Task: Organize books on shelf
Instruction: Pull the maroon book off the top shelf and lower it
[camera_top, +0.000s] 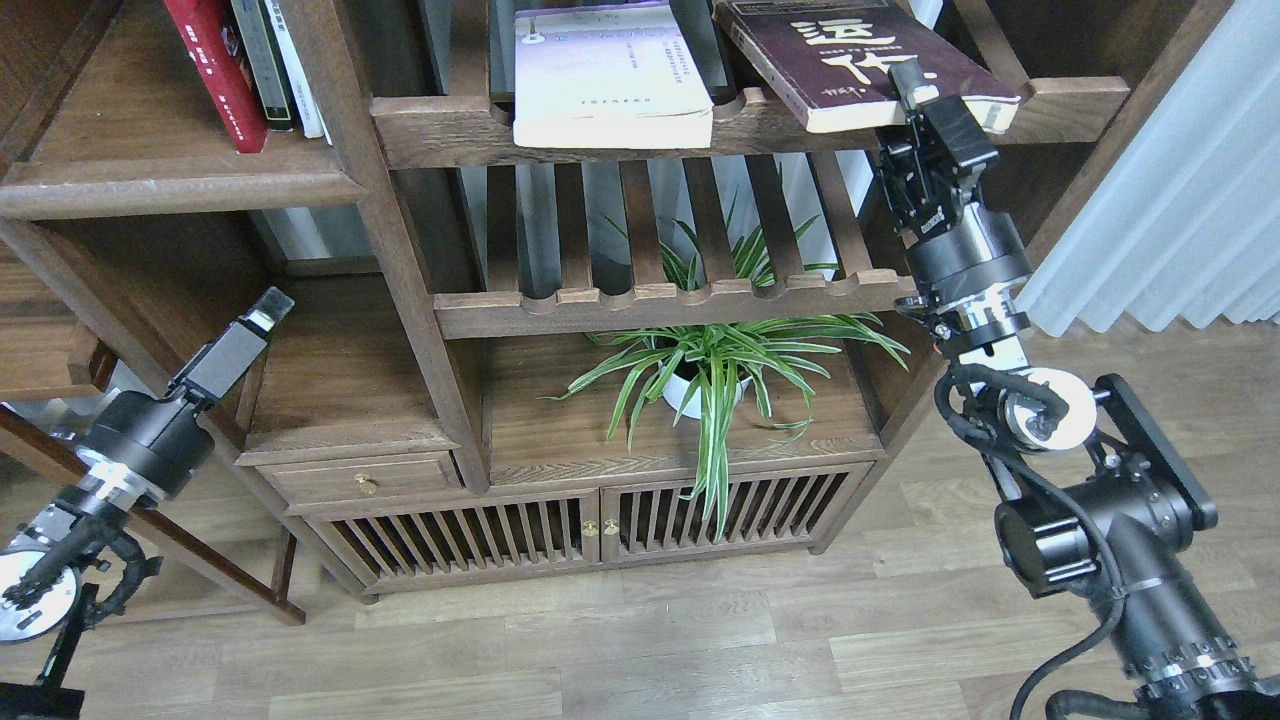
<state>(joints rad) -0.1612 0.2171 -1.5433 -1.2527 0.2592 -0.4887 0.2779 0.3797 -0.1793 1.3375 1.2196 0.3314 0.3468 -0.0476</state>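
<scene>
Two books overhanging slatted rack edge, maroon book touching right tool

Maroon book — cream "运作".

red book, maroon book with cream characters, lavender-white book, dark-brown shelf

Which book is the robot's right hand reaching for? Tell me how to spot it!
Find the tall brown wooden bookcase, then its top slatted rack. Two books lie there; it is the right one, the maroon paperback above the right gripper. Unlike the pale lavender-white book beside it, it bears big cream Chinese characters.
</scene>
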